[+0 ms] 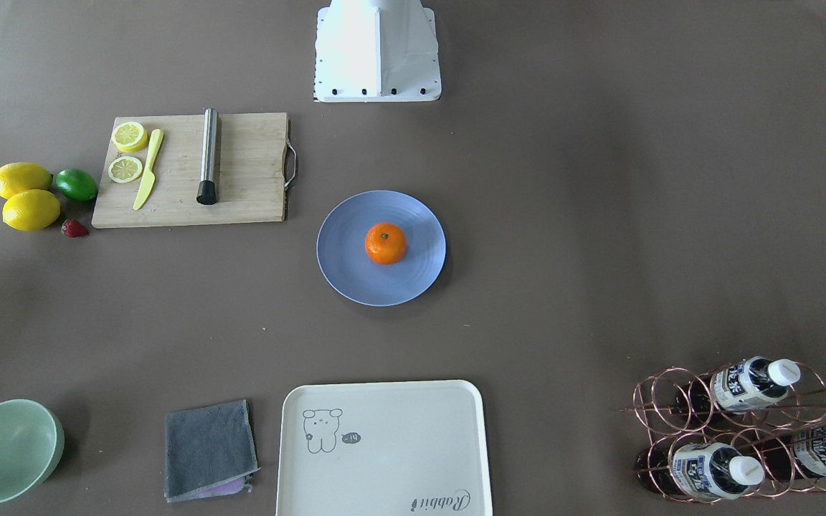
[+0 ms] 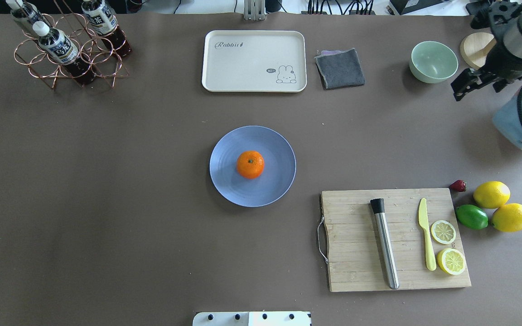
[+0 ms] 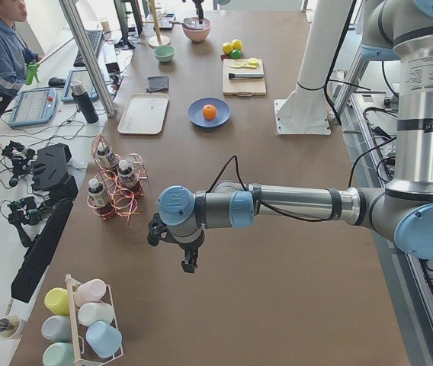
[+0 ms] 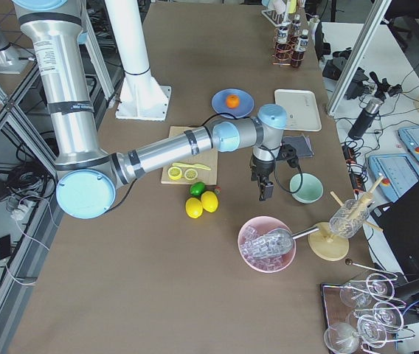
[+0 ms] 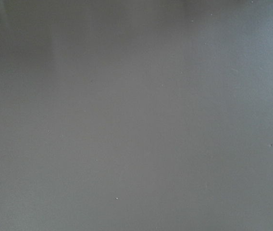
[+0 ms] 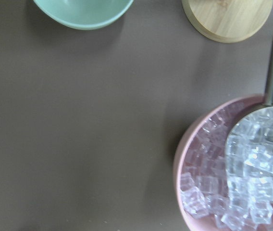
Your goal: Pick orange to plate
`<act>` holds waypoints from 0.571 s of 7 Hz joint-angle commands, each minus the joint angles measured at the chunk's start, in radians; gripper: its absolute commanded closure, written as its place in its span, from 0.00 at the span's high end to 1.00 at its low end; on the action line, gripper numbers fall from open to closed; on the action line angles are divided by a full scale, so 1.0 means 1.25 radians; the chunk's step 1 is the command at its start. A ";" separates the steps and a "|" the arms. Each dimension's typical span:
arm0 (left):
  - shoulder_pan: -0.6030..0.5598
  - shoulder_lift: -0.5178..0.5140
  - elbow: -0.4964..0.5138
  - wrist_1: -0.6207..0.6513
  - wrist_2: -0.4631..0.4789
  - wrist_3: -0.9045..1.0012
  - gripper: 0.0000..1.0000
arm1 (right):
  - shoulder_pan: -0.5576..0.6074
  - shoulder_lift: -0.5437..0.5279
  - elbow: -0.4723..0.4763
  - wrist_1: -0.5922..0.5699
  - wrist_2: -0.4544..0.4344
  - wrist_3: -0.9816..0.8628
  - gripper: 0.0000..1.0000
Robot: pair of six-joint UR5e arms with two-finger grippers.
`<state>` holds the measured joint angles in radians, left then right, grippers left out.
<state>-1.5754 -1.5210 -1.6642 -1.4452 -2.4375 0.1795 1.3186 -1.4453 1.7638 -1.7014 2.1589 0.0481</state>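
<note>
Bear tray (image 1: 399, 444) nearest; orange (image 1: 385, 243) on plate (image 1: 345, 266), likely light, firm, rolls easily: pinch its sides. Left gripper (image 3: 188, 266): spread or pressed together, cannot tell; right gripper (image 4: 262, 195): spread wide.

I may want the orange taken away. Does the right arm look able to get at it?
Probably yes: the orange sits alone on the plate, nothing over it, and bare table lies between it and the right gripper by the bowl.

left hand (image 3: 189, 266) too small to tell
</note>
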 commanded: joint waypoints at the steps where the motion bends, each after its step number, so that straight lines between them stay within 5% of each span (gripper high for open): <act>1: 0.000 -0.001 0.000 -0.001 0.000 0.000 0.98 | 0.123 -0.096 0.001 -0.001 0.039 -0.116 1.00; 4: -0.001 0.001 -0.001 0.000 0.000 0.000 0.98 | 0.191 -0.181 -0.014 -0.001 0.063 -0.107 1.00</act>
<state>-1.5758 -1.5214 -1.6656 -1.4455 -2.4375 0.1795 1.5279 -1.6362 1.7588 -1.7022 2.2230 -0.0875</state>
